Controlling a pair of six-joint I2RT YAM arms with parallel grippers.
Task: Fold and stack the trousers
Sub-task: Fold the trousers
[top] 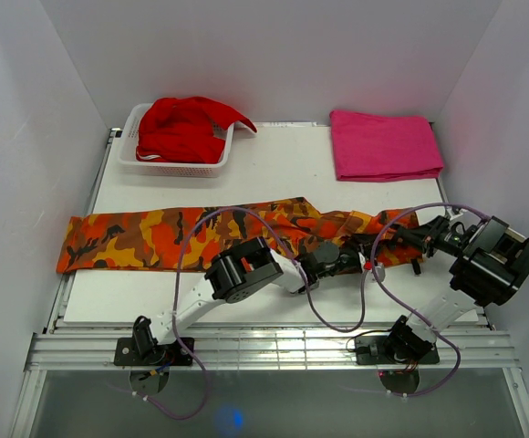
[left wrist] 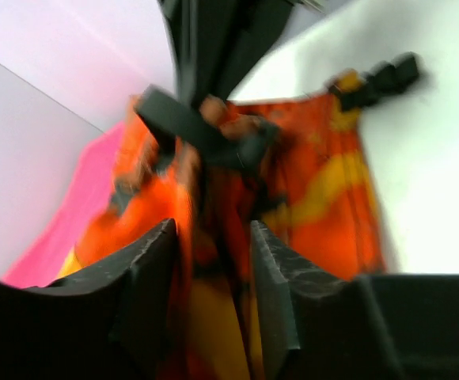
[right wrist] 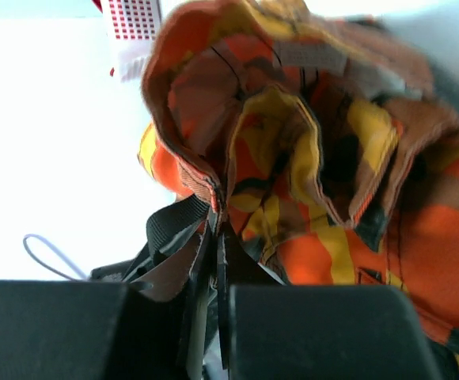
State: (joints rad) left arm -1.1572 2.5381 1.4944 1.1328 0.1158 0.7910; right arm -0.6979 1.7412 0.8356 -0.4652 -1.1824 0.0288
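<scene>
The camouflage trousers (top: 155,237) lie stretched across the white table (top: 283,169) from left to right, with the waist end bunched at the right. My left gripper (top: 354,260) is at that waist end; in the left wrist view it (left wrist: 214,233) is partly open at a fold of the trousers (left wrist: 324,190). My right gripper (top: 394,239) is just right of it; in the right wrist view it (right wrist: 218,229) is shut on the waistband edge of the trousers (right wrist: 356,158), which is lifted and crumpled.
A white basket (top: 175,167) holding a plain red garment (top: 184,128) stands at the back left. A folded pink cloth (top: 383,144) lies at the back right. White walls close in both sides. Purple cables (top: 337,319) loop over the near table edge.
</scene>
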